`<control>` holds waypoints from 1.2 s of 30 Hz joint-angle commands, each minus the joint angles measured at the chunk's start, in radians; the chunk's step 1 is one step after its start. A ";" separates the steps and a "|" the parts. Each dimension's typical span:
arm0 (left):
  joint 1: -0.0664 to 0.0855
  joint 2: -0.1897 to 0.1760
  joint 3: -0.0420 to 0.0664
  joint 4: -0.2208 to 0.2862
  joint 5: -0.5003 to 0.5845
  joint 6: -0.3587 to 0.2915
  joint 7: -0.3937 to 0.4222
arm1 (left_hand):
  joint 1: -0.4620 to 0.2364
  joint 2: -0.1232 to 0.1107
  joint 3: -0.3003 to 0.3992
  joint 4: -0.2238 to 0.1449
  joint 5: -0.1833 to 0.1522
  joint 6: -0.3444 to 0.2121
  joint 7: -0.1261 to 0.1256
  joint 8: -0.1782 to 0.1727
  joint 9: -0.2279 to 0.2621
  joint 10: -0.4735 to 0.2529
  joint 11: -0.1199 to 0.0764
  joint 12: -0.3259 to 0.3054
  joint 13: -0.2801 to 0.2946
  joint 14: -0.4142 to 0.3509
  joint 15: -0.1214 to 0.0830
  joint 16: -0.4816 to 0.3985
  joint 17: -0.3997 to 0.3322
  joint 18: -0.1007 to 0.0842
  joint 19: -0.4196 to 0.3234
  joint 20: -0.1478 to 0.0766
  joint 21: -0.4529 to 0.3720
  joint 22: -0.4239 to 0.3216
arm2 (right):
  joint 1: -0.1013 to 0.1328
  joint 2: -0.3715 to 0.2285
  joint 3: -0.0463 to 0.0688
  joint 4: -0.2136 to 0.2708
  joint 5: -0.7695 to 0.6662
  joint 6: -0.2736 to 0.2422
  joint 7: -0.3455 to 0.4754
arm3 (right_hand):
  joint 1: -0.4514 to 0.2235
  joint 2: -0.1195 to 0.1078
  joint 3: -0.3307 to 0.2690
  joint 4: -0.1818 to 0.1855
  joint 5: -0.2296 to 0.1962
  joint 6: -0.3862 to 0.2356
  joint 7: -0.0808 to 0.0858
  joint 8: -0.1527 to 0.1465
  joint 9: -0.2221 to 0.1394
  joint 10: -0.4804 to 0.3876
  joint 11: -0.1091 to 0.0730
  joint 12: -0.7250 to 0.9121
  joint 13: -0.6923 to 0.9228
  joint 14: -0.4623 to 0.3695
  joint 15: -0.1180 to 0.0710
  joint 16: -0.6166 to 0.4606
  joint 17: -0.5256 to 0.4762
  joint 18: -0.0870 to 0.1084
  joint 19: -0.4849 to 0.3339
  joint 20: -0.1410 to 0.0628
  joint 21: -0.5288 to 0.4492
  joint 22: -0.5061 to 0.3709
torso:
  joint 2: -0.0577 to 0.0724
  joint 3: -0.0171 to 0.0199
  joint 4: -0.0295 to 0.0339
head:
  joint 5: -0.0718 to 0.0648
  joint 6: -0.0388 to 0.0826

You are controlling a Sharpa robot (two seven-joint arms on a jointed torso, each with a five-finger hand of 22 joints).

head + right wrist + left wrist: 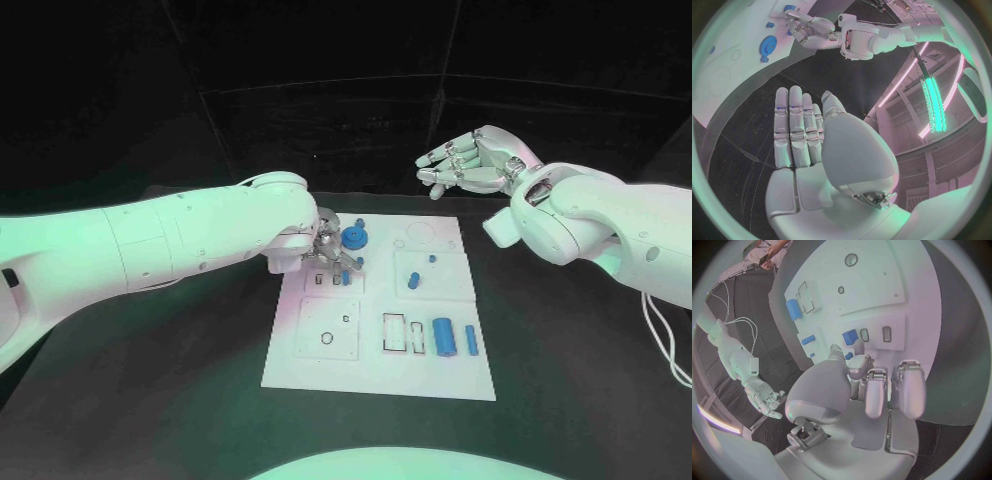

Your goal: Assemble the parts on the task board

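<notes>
Nearest on the task board [378, 375], two long blue parts [456, 339] lie side by side beside open slots, seemingly waiting their turn; further up, a small blue part [413, 279] sits mid-board; beyond it the left hand [329, 252] reaches down over the board's far-left slots, fingertips [859, 361] bunched there, though whether they pinch a piece I cannot tell; a round blue part [355, 238] sits just beside it; farthest, the right hand [469, 165] hovers off the desk [173, 390], fingers straight and holding nothing, likely keeping clear.
</notes>
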 commanded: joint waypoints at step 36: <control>-0.004 0.025 -0.004 -0.029 0.019 0.076 -0.017 | 0.048 0.004 0.031 -0.013 -0.001 -0.016 -0.002 0.016 0.023 -0.005 -0.002 0.007 0.004 0.102 -0.005 0.003 0.263 -0.016 0.024 -0.004 0.001 0.044 | 0.003 0.005 0.001 -0.002 -0.020 -0.018 -0.007 | 0.023 -0.002 0.004 -0.012 0.010 -0.008 0.008 -0.006 0.000 -0.013 0.002 -0.005 -0.011 -0.003 0.009 -0.018 -0.004 0.003 0.003 0.004 -0.018 -0.009 | 0.001 -0.0003 0.0010 | -0.004 -0.009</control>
